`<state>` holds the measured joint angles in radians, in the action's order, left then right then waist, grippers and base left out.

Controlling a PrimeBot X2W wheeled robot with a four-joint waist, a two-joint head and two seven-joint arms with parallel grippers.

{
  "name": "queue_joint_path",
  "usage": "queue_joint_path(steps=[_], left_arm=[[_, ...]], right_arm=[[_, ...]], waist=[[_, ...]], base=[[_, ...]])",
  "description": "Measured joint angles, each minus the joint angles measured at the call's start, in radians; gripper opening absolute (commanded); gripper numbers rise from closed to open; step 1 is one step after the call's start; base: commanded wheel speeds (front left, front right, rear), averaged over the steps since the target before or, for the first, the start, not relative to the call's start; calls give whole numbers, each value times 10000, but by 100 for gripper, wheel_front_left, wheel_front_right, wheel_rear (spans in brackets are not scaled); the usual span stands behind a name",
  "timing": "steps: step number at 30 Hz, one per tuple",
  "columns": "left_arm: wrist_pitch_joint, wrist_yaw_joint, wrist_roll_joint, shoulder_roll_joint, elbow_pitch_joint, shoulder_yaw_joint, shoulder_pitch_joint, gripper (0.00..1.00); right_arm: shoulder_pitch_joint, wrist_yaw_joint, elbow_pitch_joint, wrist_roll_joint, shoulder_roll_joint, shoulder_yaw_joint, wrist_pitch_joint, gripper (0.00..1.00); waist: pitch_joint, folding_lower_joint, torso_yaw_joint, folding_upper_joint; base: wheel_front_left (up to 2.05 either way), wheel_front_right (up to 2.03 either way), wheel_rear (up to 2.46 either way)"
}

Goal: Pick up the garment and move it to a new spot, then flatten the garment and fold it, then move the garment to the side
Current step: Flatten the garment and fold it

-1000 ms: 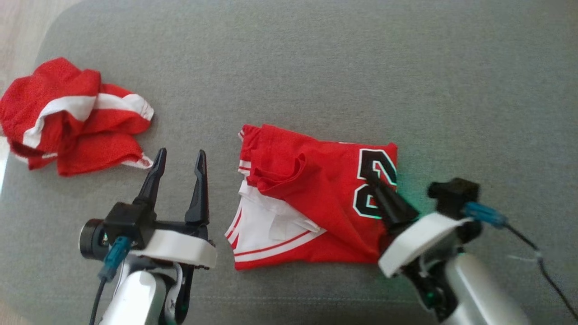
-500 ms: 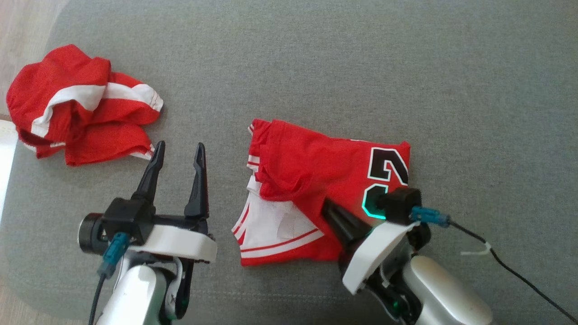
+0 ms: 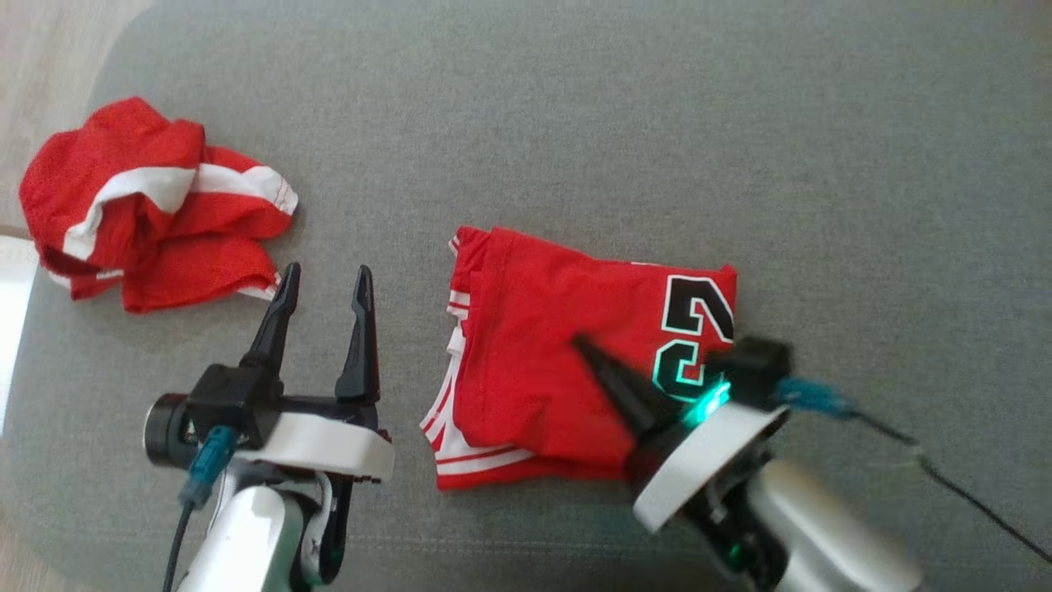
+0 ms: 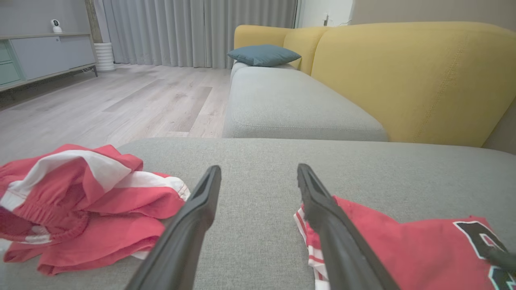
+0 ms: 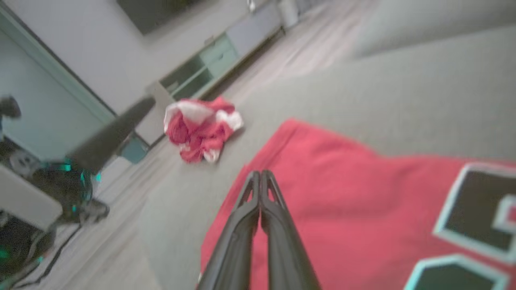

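Observation:
The red jersey (image 3: 542,353) with a black number lies folded on the grey cushion (image 3: 575,123), white-striped trim showing along its left and lower edge. My right gripper (image 3: 582,344) lies over the jersey's middle, fingers pressed together with nothing between them; in the right wrist view the gripper (image 5: 261,174) points across the red jersey (image 5: 342,209). My left gripper (image 3: 325,275) stands open over bare cushion left of the jersey, nothing between its fingers. In the left wrist view the left gripper (image 4: 258,169) has the jersey (image 4: 403,245) at its right.
A second crumpled red and white garment (image 3: 148,218) lies at the cushion's far left, also seen as the crumpled garment (image 4: 80,201) left of my left fingers. A yellow sofa back (image 4: 411,76) and a blue pillow (image 4: 264,54) stand beyond. Wooden floor (image 4: 100,104) lies past the cushion's left edge.
My right gripper swept leftward across the jersey, and the raised fold and white inner panel are now flattened under red fabric. The left gripper stayed put. The head camera shifted slightly.

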<state>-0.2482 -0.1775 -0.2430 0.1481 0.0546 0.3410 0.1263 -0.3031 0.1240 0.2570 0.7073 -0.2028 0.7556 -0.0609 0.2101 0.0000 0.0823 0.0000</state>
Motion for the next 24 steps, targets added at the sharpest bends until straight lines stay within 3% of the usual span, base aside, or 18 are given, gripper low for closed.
queue_joint_path(steps=[2, 10, 15, 19, 24], left_arm=[[0, -2, -79, 17, 4, -12, -39, 100], [0, -17, -155, 209, -46, -67, -573, 100], [46, -15, -238, 433, -182, -155, -818, 100], [119, -15, -240, 594, -263, -201, -1025, 100], [268, -15, -242, 750, -334, -217, -1377, 100]], right_arm=[[12, 0, -330, -270, -8, -731, -389, 100], [1260, 0, -1630, -2073, 38, -4385, -692, 100], [2604, 0, -2558, -3003, 311, -6381, -63, 100], [3397, 0, -3289, -3482, 596, -7214, 522, 100], [4151, 0, -3898, -3822, 855, -7543, 1076, 100]], waist=[[-152, -1, -30, 0], [-776, -1, -206, 0], [-1156, -1, -360, 0], [-1421, -1, -509, 0], [-1812, -1, -688, 0]], base=[[0, 0, 0], [0, 0, 0], [0, 0, 0], [0, 0, 0], [0, 0, 0]])
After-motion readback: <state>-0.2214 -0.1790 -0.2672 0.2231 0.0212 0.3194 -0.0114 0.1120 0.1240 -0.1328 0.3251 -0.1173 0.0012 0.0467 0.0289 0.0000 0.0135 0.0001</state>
